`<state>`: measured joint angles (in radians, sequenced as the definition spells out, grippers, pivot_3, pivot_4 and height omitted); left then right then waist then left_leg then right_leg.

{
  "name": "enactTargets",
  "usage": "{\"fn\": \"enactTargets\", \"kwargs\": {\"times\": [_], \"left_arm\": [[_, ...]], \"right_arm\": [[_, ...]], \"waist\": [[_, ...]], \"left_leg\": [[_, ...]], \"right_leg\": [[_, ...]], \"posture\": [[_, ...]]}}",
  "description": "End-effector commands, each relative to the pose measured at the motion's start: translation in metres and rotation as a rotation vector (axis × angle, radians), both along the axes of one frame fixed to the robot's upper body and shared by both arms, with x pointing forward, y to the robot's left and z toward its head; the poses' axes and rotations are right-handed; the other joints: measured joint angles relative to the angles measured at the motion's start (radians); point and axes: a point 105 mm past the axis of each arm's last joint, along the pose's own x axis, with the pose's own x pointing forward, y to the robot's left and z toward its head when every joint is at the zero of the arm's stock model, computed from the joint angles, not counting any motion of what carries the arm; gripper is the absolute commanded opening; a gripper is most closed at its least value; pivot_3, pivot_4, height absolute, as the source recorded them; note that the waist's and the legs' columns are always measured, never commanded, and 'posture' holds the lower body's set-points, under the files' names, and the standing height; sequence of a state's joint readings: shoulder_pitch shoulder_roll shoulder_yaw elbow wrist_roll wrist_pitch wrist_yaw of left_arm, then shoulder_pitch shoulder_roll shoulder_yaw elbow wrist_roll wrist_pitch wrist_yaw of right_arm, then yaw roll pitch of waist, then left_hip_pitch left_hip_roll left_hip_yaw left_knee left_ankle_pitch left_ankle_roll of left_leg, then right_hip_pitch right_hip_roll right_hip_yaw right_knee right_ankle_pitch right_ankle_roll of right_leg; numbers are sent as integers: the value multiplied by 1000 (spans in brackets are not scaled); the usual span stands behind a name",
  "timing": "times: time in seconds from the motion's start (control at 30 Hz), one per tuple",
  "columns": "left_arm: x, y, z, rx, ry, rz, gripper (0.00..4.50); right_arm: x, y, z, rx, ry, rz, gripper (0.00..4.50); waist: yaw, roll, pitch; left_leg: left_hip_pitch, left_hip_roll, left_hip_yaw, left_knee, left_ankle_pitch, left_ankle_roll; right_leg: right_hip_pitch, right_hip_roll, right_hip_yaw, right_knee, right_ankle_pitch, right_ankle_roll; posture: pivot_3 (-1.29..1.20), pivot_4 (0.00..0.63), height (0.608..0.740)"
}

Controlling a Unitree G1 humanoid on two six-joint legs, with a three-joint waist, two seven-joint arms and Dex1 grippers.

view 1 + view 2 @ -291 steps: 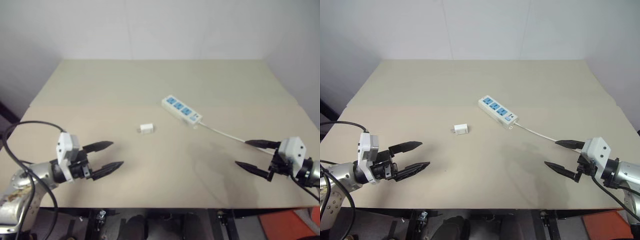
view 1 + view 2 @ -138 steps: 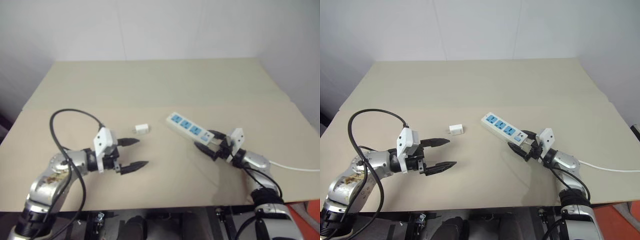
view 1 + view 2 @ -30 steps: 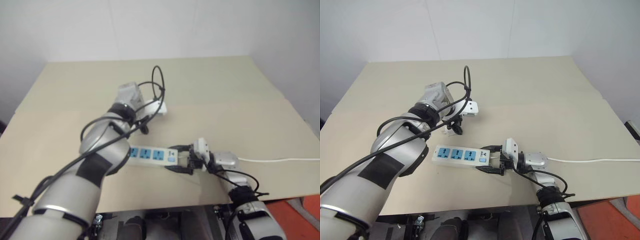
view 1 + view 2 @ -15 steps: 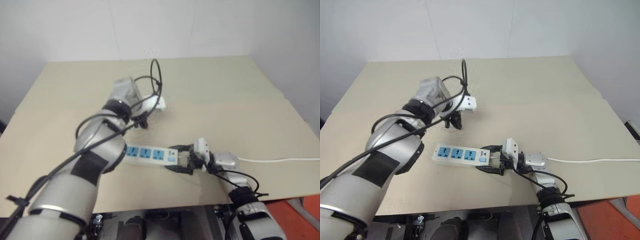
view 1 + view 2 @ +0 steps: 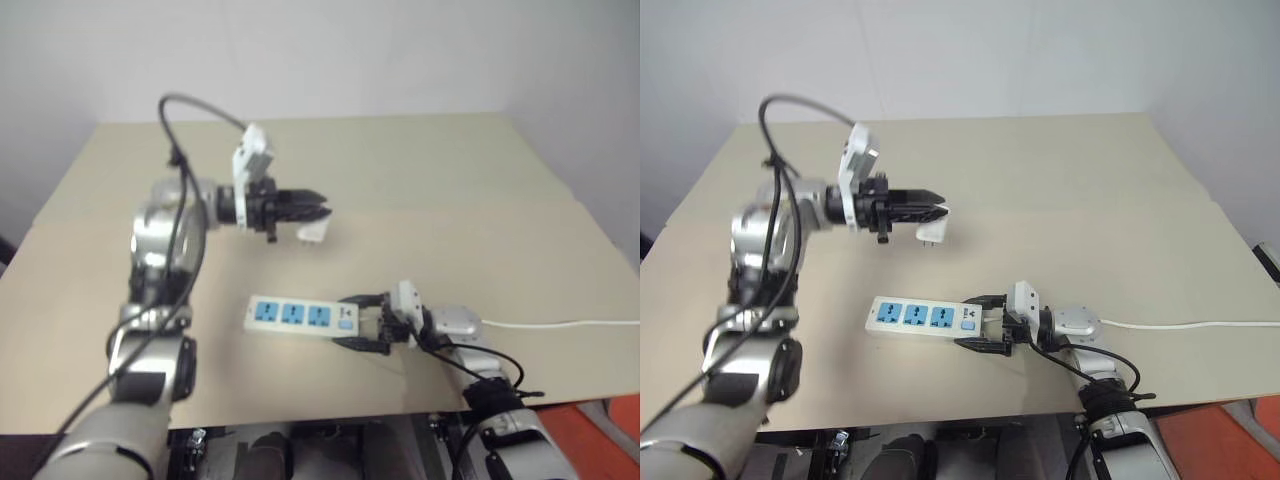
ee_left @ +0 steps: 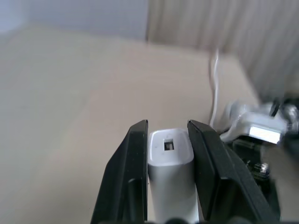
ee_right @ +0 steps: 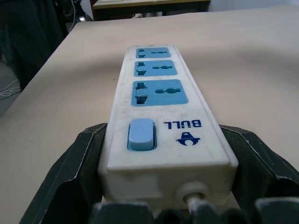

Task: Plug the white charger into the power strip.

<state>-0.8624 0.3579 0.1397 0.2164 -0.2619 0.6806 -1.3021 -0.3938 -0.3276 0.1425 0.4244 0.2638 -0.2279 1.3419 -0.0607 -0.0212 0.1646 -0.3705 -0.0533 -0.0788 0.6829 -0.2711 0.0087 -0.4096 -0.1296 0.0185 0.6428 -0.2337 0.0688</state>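
Our left pincer (image 5: 318,212) clamps the white charger (image 6: 169,154) between both fingers, raised above the beige surface (image 5: 480,210). Our right pincer (image 5: 980,322) grips the switch end of the power strip (image 5: 919,316), which lies flat on the surface near its front edge.

The left tool (image 5: 930,213) is held up off the counter (image 5: 1090,200), pointing level toward the robot's right, its two black fingers (image 6: 133,172) pressed against the sides of the white charger (image 6: 170,175). The right tool (image 5: 978,322) sits low at the counter, pointing toward the robot's left, its fingers (image 7: 77,172) spread wide around the switch end of the power strip (image 7: 161,126).
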Motion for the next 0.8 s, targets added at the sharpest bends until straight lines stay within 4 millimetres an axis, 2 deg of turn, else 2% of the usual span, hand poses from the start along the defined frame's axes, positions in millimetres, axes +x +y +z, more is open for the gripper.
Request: {"fn": "enactTargets", "kwargs": {"times": [0.03,0.13,0.27,0.43,0.67,0.8], "left_arm": [[-12,5,14,-118,-12,8,988],[-23,13,3,-279,-51,-23,988],[-32,8,-26,-239,-35,-76,988],[-42,1,-55,-172,-113,-115,988],[-40,-12,-59,-206,-110,-169,988],[-47,-17,-63,-215,-89,-241,988]], "right_arm": [[-12,0,-18,-26,88,42,3412],[-13,-1,-20,-41,90,52,3412],[-12,-3,-21,-55,86,54,3412],[-14,-5,-22,-58,86,51,3412],[-17,-8,-23,-58,91,40,3412],[-18,-8,-24,-62,102,38,3412]], "waist": [[8,-1,-1],[16,-1,-3],[18,-1,-3],[20,-1,-3],[23,-1,-3],[22,-1,-3]], "left_leg": [[0,0,0,0,0,0],[1,0,0,0,-1,0],[2,0,1,-1,-2,-1],[3,0,1,-1,-4,3],[3,0,1,-1,-4,4],[3,0,1,-1,-4,4]], "right_leg": [[0,0,0,0,0,0],[1,0,0,-1,0,0],[2,0,0,-2,0,0],[3,0,0,-3,0,-1],[3,0,0,-4,0,-1],[4,0,0,-3,0,-1]], "posture": [[0,150,740],[0,150,740],[0,150,740],[0,150,740],[0,150,740],[0,150,740]]}}
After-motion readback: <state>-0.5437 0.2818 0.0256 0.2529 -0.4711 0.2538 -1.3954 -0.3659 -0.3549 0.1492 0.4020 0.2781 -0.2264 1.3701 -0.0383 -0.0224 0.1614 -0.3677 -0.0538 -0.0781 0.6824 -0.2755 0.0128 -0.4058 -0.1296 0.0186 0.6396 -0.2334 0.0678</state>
